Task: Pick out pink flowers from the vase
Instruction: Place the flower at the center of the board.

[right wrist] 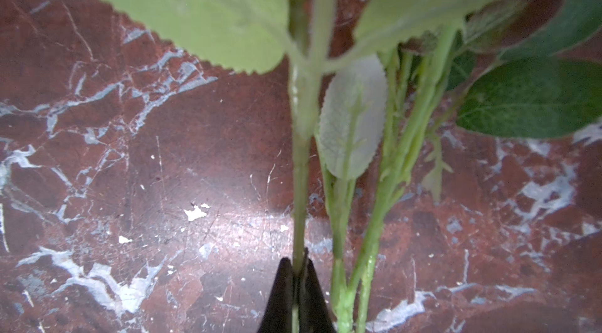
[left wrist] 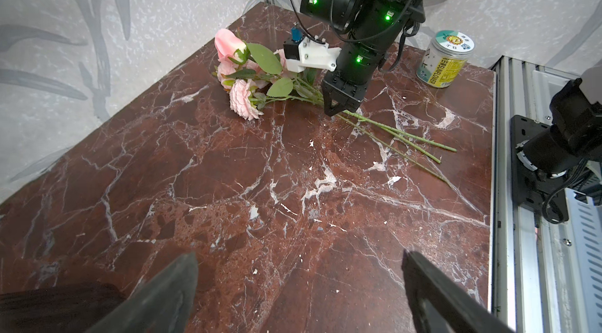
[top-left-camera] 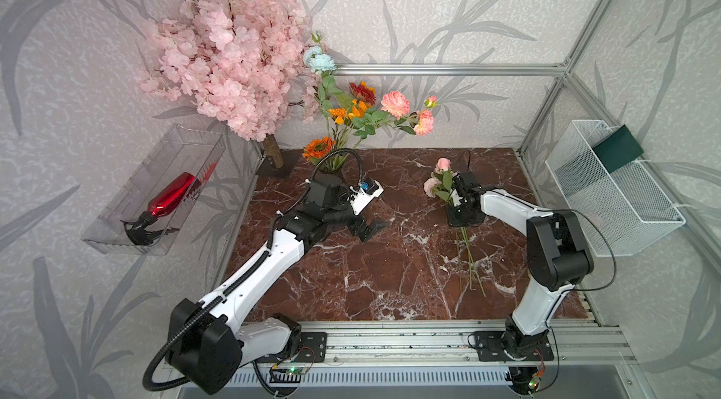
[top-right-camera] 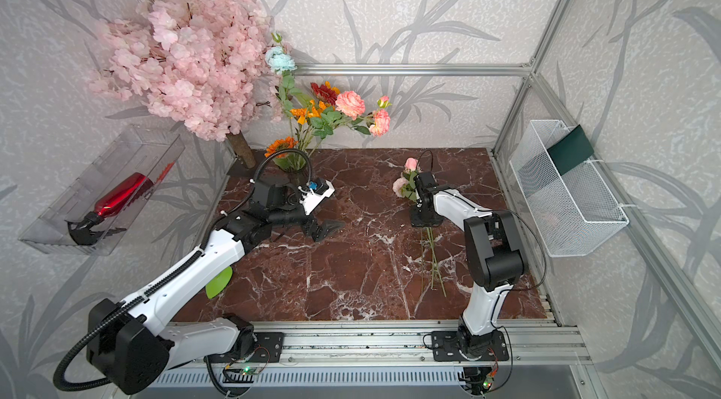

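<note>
Right claw [right wrist: 299,271]: pinched tight on one green stem [right wrist: 301,184], tips pointing down at the desk [top-left-camera: 390,280]. The right wrist view shows that stem running between the two black fingers. Several other stems pass just beside the claw, not gripped.

Pink flowers [left wrist: 241,87]: the bunch lies on the right half of the desk, toward the back. Blooms point at the back wall and the bare stem ends [top-left-camera: 472,264] trail toward the front rail. The right claw sits over the bunch mid-stem, just below the leaves. Well apart from the vase.

Vase [top-right-camera: 292,163]: back of the desk, left of centre, near the blossom tree [top-left-camera: 230,65] trunk. The left arm's cable partly hides it in both top views. It holds more pink blooms [top-left-camera: 395,103], leaning out to the right, plus orange [top-left-camera: 318,147], red [top-left-camera: 363,92] and pale-blue [top-left-camera: 320,59] flowers.

Left claw [top-left-camera: 371,228]: spread wide, holding nothing, low over bare desk near the middle, in front of the vase.

Other:
- Jar [left wrist: 444,57] with a yellow label, upright on the desk past the right arm near the front rail; seen only in the left wrist view.
- Red spray bottle [top-left-camera: 171,194] lying in a clear bin [top-left-camera: 187,143] on the left wall.
- White mesh basket [top-left-camera: 624,202] on the right wall.
</note>
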Controlling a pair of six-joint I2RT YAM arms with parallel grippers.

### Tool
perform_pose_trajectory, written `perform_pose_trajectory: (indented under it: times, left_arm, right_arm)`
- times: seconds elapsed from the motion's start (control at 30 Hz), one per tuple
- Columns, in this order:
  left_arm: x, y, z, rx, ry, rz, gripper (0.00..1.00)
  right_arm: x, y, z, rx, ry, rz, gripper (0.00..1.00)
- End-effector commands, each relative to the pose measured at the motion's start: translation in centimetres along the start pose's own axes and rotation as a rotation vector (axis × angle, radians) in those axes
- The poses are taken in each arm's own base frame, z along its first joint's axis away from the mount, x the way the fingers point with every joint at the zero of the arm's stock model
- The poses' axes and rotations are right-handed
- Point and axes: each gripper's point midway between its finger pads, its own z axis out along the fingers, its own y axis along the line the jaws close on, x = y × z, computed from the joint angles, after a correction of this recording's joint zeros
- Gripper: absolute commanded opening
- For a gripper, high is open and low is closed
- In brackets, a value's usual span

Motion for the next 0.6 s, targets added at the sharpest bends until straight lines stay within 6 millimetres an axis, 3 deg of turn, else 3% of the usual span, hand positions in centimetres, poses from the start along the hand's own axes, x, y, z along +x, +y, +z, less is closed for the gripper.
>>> perform_pose_trajectory:
  times: [0.0,0.23,0.57]
  left_arm:
    - [-0.7,-0.1,-0.2,0.011,0.004,0.005,0.99]
    - [-0.6,0.6,-0.8,-0.059,-0.012,0.044,0.99]
    - [-0.6,1.0,-0.6,-0.080,-0.019,0.038,0.96]
  right_arm:
    - [0.3,-0.1,0.3,0.010,0.003,0.013,0.13]
    - [0.2,0.0,-0.1,0.003,-0.007,0.016,0.26]
    - [-0.3,0.0,-2.5,-0.004,-0.067,0.022,0.46]
